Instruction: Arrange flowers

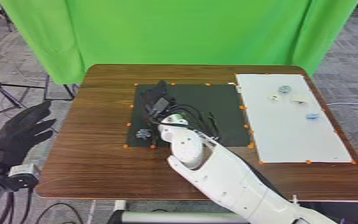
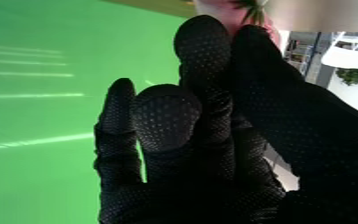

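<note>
We find small flower pieces (image 1: 285, 89) on the white sheet (image 1: 302, 142), presumably staged for picking. The left hand (image 1: 15, 131), fingers wide, leaves working room. Whether the right hand (image 1: 158, 95) grips the pink item (image 2: 222, 9), we cannot tell.

A brown wooden table (image 1: 78, 165) with rounded corners spreads out on every side of a dark mat (image 1: 220, 97), which lies flat on it. Just to the right of the mat lies a long white sheet (image 1: 309, 142), reaching beyond the mat at both its far and near ends and bearing a few small pale things (image 1: 285, 89) and a light-blue one (image 1: 313, 116), while a small greyish cluster (image 1: 143, 133) rests near the mat's left edge. Small orange markers (image 1: 126, 146) dot the borders of the mat and of the sheet beside it.
</note>
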Available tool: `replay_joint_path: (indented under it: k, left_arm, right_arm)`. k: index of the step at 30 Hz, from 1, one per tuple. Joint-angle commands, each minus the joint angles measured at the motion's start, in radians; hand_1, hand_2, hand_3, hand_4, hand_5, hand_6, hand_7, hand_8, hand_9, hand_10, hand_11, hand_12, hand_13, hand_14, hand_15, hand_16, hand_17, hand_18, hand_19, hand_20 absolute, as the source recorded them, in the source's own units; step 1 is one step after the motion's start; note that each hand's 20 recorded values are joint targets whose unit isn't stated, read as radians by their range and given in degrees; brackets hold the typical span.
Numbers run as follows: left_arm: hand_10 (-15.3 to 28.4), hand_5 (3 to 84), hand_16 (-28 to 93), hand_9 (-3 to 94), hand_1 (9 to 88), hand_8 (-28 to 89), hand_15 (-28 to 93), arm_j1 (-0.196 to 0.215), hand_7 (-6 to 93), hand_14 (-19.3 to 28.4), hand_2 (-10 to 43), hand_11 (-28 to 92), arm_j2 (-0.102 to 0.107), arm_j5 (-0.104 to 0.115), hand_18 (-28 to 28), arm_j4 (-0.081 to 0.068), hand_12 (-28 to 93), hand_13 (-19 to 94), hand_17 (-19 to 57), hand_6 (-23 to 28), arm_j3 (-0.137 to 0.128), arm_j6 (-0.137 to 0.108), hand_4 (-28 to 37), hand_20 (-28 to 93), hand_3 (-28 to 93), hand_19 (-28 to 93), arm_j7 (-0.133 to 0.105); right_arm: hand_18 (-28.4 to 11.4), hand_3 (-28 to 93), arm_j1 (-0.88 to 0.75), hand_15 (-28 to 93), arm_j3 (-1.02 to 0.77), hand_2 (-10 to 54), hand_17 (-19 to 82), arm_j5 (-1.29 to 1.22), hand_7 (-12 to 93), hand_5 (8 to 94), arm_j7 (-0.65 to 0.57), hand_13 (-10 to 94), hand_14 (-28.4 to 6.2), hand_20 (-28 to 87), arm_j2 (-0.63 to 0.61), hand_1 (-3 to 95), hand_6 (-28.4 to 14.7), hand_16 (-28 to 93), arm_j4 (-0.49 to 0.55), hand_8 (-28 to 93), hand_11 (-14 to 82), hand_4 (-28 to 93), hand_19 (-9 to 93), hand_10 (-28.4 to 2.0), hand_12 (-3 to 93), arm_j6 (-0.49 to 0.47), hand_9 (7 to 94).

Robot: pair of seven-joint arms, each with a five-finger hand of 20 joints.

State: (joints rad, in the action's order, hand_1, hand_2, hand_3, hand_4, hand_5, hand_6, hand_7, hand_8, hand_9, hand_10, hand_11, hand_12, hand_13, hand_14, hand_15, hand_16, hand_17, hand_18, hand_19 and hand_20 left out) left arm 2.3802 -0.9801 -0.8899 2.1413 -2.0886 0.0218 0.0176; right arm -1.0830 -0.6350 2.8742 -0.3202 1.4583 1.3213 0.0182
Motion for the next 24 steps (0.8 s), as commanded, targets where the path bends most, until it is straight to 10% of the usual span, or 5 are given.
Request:
replay_joint_path:
  k: [1, 24]
  left_arm:
    - [8.4, 21.3, 4, 16.9, 23.1, -10, 22, -0.008, 21.7, 11.4, -4.6, 14, 0.011, -0.001, 19.1, -0.007, 20, 15, -9.2, 0.9, 0.007, 0.012, -28.3, 7, 71, 39, 0.013]
    - [8.5, 21.4, 4, 17.0, 23.1, -10, 22, -0.010, 21.8, 11.5, -4.5, 14, 0.005, -0.002, 19.1, -0.007, 19, 15, -9.2, 0.9, 0.007, 0.023, -28.3, 7, 71, 39, 0.019]
  right_arm:
    - [-16.7, 85, -0.010, 72, -0.002, -9.5, 18, 0.056, 52, 67.6, -0.026, 74, -4.7, 45, 0.027, 46.1, 3.4, 28, -0.037, 3, 22.4, -28, 68, -4.6, 51.6, 0.022, 87.1]
    - [-17.5, 81, -0.018, 74, -0.010, -9.5, 16, 0.037, 52, 58.9, -0.046, 69, -5.0, 46, 0.011, 41.0, 2.7, 29, -0.024, 1, 23.8, -28, 68, -5.9, 47.4, 0.024, 78.2]
